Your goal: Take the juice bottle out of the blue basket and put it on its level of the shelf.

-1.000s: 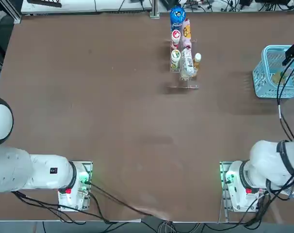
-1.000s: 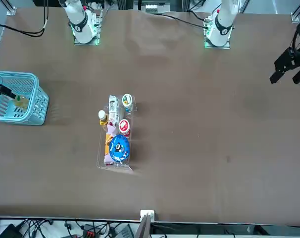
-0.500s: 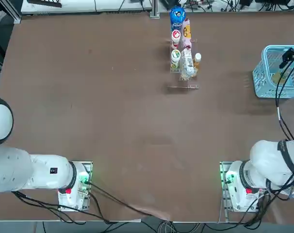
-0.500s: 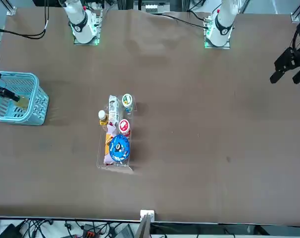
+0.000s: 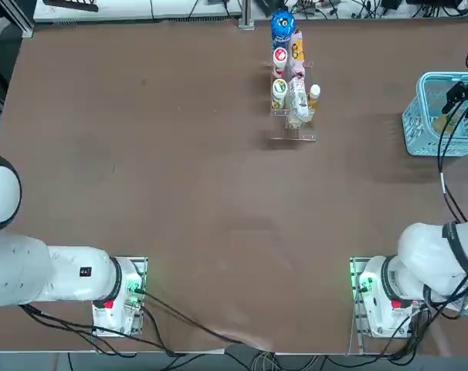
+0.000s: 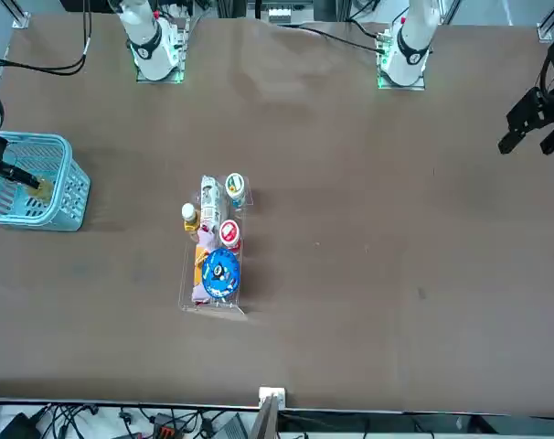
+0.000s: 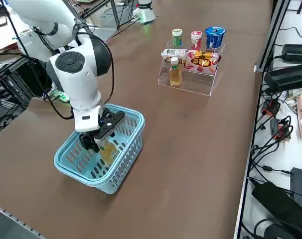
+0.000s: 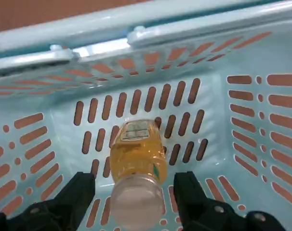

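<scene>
Gripper (image 8: pixel 134 180) of the right arm: fingers spread, one to either side of the bottle's cap, nothing pinched. Juice bottle (image 8: pixel 136 154): stood inside the blue basket (image 7: pixel 74 172), left of centre in the right side view; likely light, smooth, firm enough, apt to roll; best taken round the body, below the cap. Shelf (image 7: pixel 191 83): clear, upper middle of that frame, similar amber bottle (image 7: pixel 175 76) aboard.
</scene>
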### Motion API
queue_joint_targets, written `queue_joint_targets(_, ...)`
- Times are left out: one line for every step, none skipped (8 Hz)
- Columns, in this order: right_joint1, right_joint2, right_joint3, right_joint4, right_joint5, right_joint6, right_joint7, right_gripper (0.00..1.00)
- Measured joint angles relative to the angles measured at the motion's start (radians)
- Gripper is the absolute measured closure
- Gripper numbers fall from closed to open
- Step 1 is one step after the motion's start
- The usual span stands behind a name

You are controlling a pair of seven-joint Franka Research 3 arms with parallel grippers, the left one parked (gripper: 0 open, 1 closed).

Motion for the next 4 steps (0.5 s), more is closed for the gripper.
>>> queue_joint_targets(0.000,0.001,0.000,0.000,0.000,0.000,0.000,0.00)
queue_joint_targets(0.000,0.001,0.000,0.000,0.000,0.000,0.000,0.00)
queue_joint_targets(-0.001,0.001,0.000,0.000,0.000,0.000,0.000,0.00)
queue_joint_targets(-0.001,0.001,0.000,0.000,0.000,0.000,0.000,0.00)
